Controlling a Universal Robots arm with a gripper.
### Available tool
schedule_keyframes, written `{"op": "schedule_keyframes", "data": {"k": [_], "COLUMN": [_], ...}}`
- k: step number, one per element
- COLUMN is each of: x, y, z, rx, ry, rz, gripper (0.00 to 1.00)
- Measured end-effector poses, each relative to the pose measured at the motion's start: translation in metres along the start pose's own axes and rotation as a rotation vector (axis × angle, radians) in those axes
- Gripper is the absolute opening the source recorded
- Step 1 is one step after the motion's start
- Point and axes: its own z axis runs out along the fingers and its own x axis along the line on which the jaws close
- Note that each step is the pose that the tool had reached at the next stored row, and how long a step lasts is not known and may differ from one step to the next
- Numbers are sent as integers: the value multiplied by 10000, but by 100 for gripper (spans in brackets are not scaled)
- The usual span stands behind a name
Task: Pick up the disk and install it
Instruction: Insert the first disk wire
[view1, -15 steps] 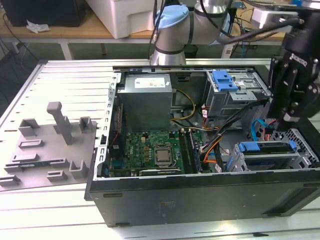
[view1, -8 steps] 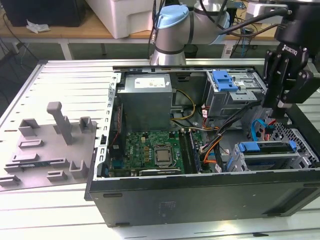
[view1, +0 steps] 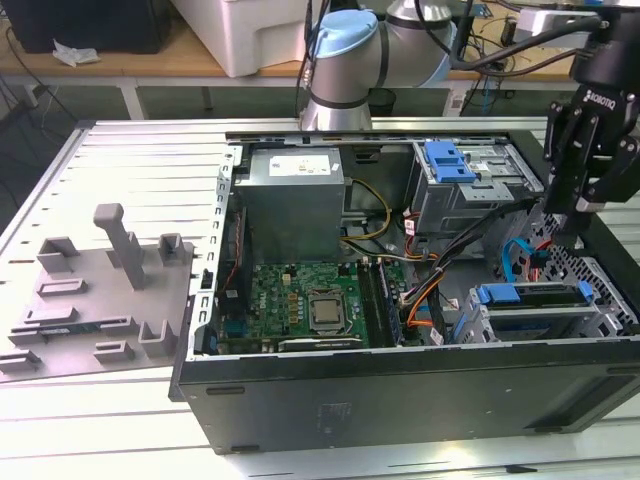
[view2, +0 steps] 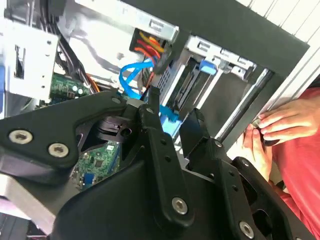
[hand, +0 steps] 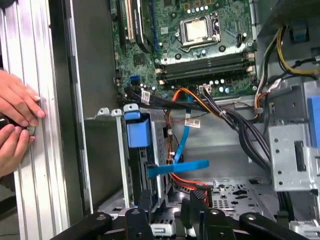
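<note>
The pincer (view1: 578, 212) hung released and empty just above the drive cage (view1: 608, 318), in which the disk (view1: 532, 296) sat slotted.

Hidden and Cut Off

The disk (hand: 137, 134) sits mostly hidden inside its drive cage (hand: 121, 160), only its dark edge and blue ends showing. A person's 2 hands (hand: 17, 102) are cut by the first wrist view's edge. The arm (view1: 345, 50) runs off the exterior view's top
</note>
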Motion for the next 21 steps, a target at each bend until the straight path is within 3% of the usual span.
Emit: {"op": "schedule_keyframes", "data": {"k": [5, 10, 13, 16, 19, 21], "x": [-116, -146, -193, -245, -265, -276], "y": [-126, -163, -177, -207, -216, -217], "z": [31, 104, 139, 165, 195, 210], "rx": [-32, -155, -169, -171, -283, -343], "ry": [80, 85, 159, 491, 679, 764], "rz": [109, 572, 662, 740, 935, 1041], "gripper": [44, 44, 44, 44, 44, 35]}}
